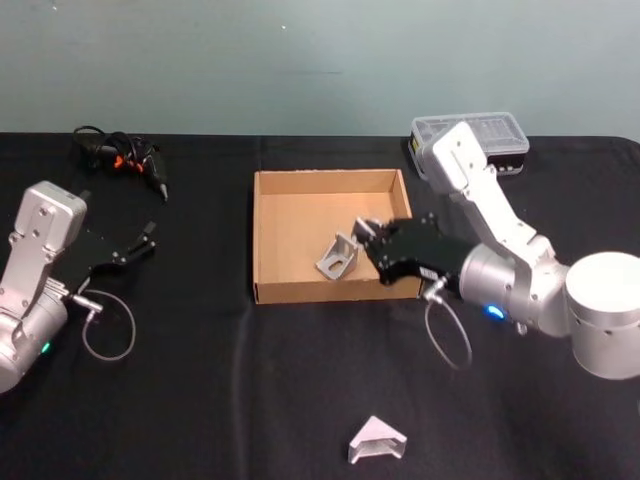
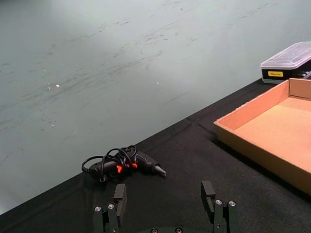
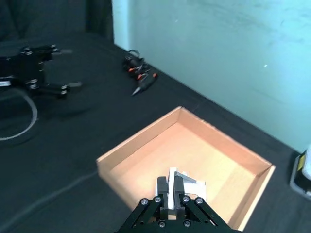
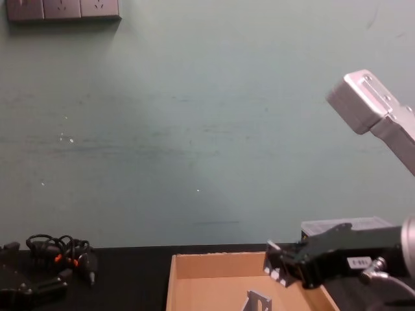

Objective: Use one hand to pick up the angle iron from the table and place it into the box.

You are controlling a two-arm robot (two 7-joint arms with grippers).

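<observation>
A grey metal angle iron point(image 1: 338, 258) lies inside the tan cardboard box point(image 1: 268, 240), near its front right part. My right gripper point(image 1: 364, 238) reaches in over the box's right front corner and is shut on another angle iron. In the right wrist view the fingers point(image 3: 163, 186) pinch the pale angle iron point(image 3: 189, 181) above the box floor point(image 3: 160, 155). The chest view shows the angle iron point(image 4: 257, 302) in the box below my right gripper point(image 4: 277, 267). A third angle iron point(image 1: 377, 440) lies on the black table point(image 1: 200, 400) near the front edge. My left gripper point(image 1: 140, 243) is parked at the left, open and holding nothing.
A clear-lidded plastic case point(image 1: 470, 135) stands behind the box at the right. A black power tool with coiled cable point(image 1: 125, 155) lies at the back left. Loose cable loops hang from both wrists. The left wrist view shows the open left gripper point(image 2: 164, 199) facing the tool point(image 2: 124, 162).
</observation>
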